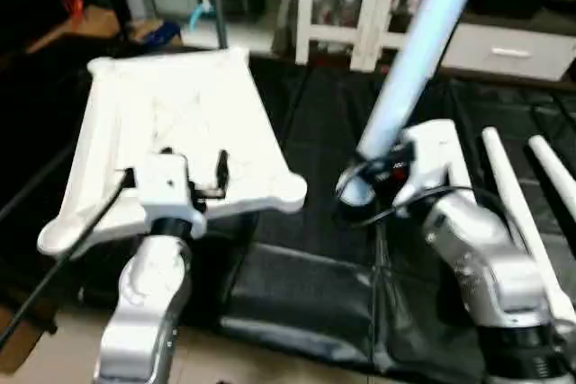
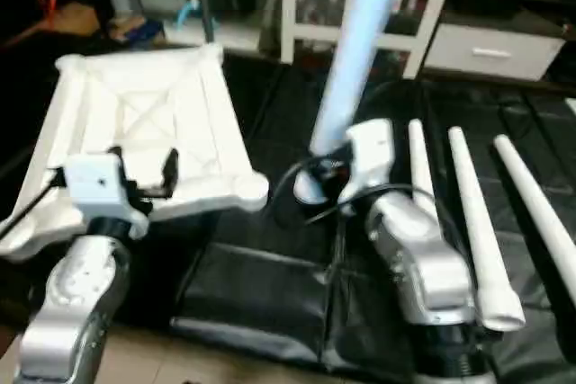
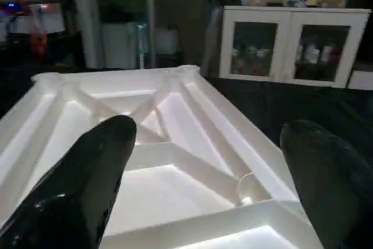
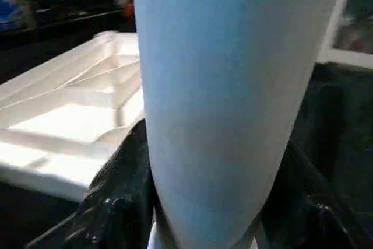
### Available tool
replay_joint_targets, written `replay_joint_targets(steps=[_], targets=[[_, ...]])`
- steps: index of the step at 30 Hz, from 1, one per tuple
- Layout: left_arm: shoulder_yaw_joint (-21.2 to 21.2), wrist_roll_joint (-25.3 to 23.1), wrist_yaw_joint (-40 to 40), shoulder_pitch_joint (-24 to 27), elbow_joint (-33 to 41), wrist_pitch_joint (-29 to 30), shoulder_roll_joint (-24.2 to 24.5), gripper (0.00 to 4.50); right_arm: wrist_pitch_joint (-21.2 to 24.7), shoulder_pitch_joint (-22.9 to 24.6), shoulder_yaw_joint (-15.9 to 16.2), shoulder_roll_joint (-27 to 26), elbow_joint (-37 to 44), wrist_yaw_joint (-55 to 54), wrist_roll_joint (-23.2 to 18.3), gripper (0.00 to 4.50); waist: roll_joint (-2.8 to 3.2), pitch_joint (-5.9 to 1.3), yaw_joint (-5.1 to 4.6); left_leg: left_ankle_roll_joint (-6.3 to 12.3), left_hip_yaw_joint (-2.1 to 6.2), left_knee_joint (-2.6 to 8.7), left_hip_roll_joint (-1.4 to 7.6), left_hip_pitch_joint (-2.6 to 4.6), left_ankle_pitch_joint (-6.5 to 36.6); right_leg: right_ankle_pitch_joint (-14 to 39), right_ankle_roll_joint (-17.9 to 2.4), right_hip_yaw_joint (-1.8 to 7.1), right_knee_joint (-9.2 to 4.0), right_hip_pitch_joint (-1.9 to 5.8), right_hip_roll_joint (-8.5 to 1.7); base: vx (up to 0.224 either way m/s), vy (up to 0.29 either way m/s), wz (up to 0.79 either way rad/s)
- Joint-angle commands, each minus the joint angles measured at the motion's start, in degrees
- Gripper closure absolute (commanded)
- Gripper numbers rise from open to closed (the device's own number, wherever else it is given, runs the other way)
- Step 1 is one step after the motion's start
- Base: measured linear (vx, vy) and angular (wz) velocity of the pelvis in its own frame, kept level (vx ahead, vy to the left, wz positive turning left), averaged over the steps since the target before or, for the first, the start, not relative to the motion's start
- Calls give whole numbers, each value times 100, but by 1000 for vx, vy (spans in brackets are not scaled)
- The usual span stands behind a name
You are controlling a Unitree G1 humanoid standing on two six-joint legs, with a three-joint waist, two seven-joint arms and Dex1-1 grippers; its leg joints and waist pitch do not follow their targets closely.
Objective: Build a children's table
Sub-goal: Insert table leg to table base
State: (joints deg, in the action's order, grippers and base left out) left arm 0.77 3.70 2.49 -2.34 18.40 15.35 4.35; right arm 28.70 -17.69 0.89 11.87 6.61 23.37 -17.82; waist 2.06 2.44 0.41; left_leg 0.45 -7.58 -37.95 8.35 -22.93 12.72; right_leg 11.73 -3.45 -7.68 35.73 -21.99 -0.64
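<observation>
One leg (image 1: pixel 423 38) inside right gripper (image 1: pixel 360 182)

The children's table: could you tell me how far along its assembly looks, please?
Nothing is screwed in yet: the white plastic square top lies ribbed side up with empty corner sockets. The right gripper holds one long tapered white leg upright, jaws closed on it. Three white legs lie on the black mat. The left gripper hovers open.

White glass-door cabinet (image 3: pixel 291 42) beside drawer unit (image 1: pixel 504 51), behind black mat (image 1: pixel 324 213).
</observation>
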Motion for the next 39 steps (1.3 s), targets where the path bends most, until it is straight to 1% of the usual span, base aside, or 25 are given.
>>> replay_joint_targets(steps=[1,2,3,4,5,6,7,8,10,11,12,13,16,18,19,20,21,24,26,27,28,30,31,35,39], targets=[[-14,33,-106,46,129,13,1,6,50,-15,-17,49,155,36,-54,262,-137,-167,82,193,95,358,358,211,1781,2855,152,685,-765,204,-1133,-61,-47,7],[-18,47,-121,53,133,19,-7,6,49,-14,-10,53,156,37,-58,262,-168,-99,128,59,24,195,237,312,1709,4338,407,663,-945,148,-1177,-101,-33,7],[-21,38,-114,65,136,14,-12,6,49,-12,-1,58,156,44,-63,262,-190,-3,118,-36,-43,-80,141,622,1689,6149,813,494,-1266,-107,-1125,-101,-33,7],[-22,31,-106,79,141,19,-9,6,56,-13,6,59,155,59,-62,262,-218,2,69,-96,-46,-59,128,699,1905,6320,906,290,-1298,-88,-1012,-132,-10,-9],[-29,26,-82,108,159,22,-4,6,65,-18,12,62,152,92,-59,262,-2,27,-91,-222,289,532,582,929,3900,4701,900,-295,-1087,62,-517,-67,40,-12],[-34,30,-76,119,169,23,-4,6,66,-21,13,64,152,103,-58,262,-2,27,-91,-222,289,532,582,929,3900,4701,900,-295,-1087,62,-517,-67,40,-12],[-33,29,-77,138,178,30,2,6,72,-22,8,64,147,116,-66,262,139,16,-74,-452,421,1523,1004,534,5867,1365,201,-28,611,507,-277,-37,56,-15],[-33,29,-78,140,179,31,2,6,73,-22,7,64,146,118,-68,262,171,47,-28,-474,372,1580,964,589,6150,1193,113,-11,701,432,-285,0,0,0],[-26,9,-95,152,193,41,20,6,72,-28,10,72,128,127,-70,262,31,37,-55,-470,257,1391,817,680,6029,1824,148,299,530,553,-508,12,-42,-14],[-25,3,-126,163,210,39,21,6,67,-37,13,82,109,135,-69,262,-232,-66,-57,-436,66,770,341,644,4731,3870,302,657,-245,640,-778,6,-69,-25],[-22,-6,-145,172,225,39,15,6,57,-50,14,94,87,142,-63,262,-226,39,33,-311,-41,154,183,503,3449,5686,298,843,-846,599,-1277,0,0,0],[-20,-17,-150,181,232,47,5,6,52,-62,10,99,70,143,-67,262,-317,-95,255,255,174,-687,77,-146,815,6101,91,1355,-1019,1106,-1601,70,-42,-15],[-14,-28,-168,194,248,54,13,6,39,-83,9,100,41,161,-65,262,-310,-128,272,299,138,-310,3,-308,18,3932,-588,894,-856,1228,-1005,104,-14,1],[0,-50,-165,194,263,58,52,6,26,-102,18,107,19,200,-57,262,-11,-194,240,369,80,334,207,136,-368,2774,-637,489,-813,1056,-587,144,32,28],[7,-55,-167,192,263,58,60,6,23,-104,20,110,15,206,-58,262,253,-242,-137,960,773,834,739,774,781,1712,-158,187,24,566,-138,171,67,11],[6,-60,-163,203,269,61,65,6,9,-113,37,126,1,233,-50,262,255,-356,-211,1440,1040,872,986,1157,1068,1628,7,274,410,203,-194,205,35,-5],[15,-75,-188,211,278,70,84,6,8,-119,40,128,-5,235,-52,262,218,-468,-265,2157,1172,726,1067,1280,671,1290,376,381,688,-56,-316,205,35,-5],[88,-108,-313,244,332,137,155,6,7,-133,41,128,-14,239,-79,262,-72,-412,-313,2744,857,733,829,1042,-876,237,889,567,766,-462,-474,184,-5,-8],[130,-57,-417,268,352,130,182,6,4,-130,40,132,-14,242,-87,262,-494,-356,-182,1956,188,371,-21,461,-237,-1041,325,948,-179,81,-675,142,-60,-5],[239,82,-712,319,383,137,289,6,-10,-131,38,135,-16,256,-91,262,-572,-400,42,1308,134,-244,-420,-6,528,-734,102,1543,-453,704,-1250,130,-85,4],[402,214,-1140,401,415,108,512,6,-29,-136,22,124,-26,279,-85,262,-530,-407,62,511,310,-161,-293,-52,-349,-2091,140,1252,-213,704,-1163,129,-105,-2],[426,338,-1387,447,416,72,634,6,-38,-136,4,118,-29,284,-88,262,-497,-393,23,-53,296,110,-265,-47,-1138,-4053,343,979,-17,638,-898,122,-83,-19],[420,430,-1555,470,418,31,717,6,-45,-140,-3,119,-33,287,-95,262,-218,-391,9,-127,292,425,-71,1,-1633,-4826,352,722,8,447,-644,89,-43,-16],[371,629,-2128,439,354,161,1122,6,-66,-130,-21,138,-11,313,-134,262,-20,-383,-10,-299,426,543,420,202,-529,-1985,-605,738,-122,390,-612,26,0,-2],[317,872,-2730,249,221,377,1526,6,-76,-112,-51,153,12,334,-162,262,12,-203,32,-538,228,713,428,267,1446,574,-1000,811,-336,282,-675,-42,34,4]])
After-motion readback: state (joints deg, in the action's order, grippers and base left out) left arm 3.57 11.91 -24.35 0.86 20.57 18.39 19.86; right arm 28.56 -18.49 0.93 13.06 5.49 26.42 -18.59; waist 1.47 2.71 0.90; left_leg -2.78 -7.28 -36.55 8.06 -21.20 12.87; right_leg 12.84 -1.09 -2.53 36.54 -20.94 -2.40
